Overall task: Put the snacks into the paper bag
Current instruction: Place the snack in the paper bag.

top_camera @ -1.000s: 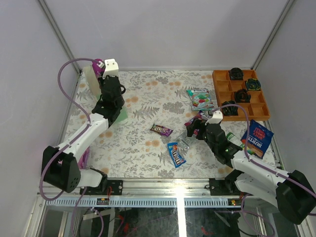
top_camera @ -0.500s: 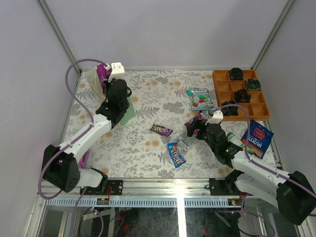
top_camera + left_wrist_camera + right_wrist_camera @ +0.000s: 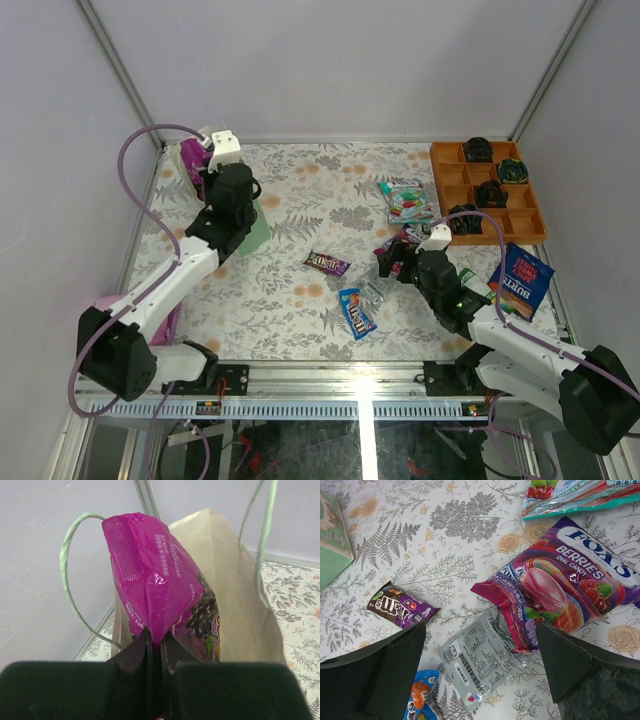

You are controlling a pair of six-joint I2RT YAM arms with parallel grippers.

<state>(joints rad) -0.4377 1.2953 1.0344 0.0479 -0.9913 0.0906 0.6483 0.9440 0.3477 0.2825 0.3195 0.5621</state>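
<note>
Found the left arm [image 3: 190, 265] stretched forward from its base to the far left corner of the floral table [image 3: 300, 190], elbow raised, wrist bent over the paper bag [image 3: 235, 580]. Saw the left gripper [image 3: 155, 639] pinched tight on a fold of the magenta bag [image 3: 160, 585], held upright between the thin green string handles [image 3: 65, 575] and in front of the cream panel; could not tell whether any of the packet sat inside the mouth. Could not see into the paper bag from above, the arm covering most of it. Found the right arm [image 3: 500, 335] reaching in low from the near right, the right gripper [image 3: 481, 630] spread wide and holding nothing, poised above a silver wrapper [image 3: 480, 665], with the FOX'S Berries candy packet [image 3: 560, 590] just beside one finger and a brown M&M's packet [image 3: 400, 611] near the other. Noted a blue M&M's packet [image 3: 356, 312] nearer the front edge, a clear bag of green and red sweets [image 3: 407, 200] farther back, and the blue BURTS crisp bag [image 3: 522, 280] at the right edge, just in front of the orange tray [image 3: 452, 176]. Counted four dark round objects [image 3: 490, 192] in the tray, each in its own compartment.
</note>
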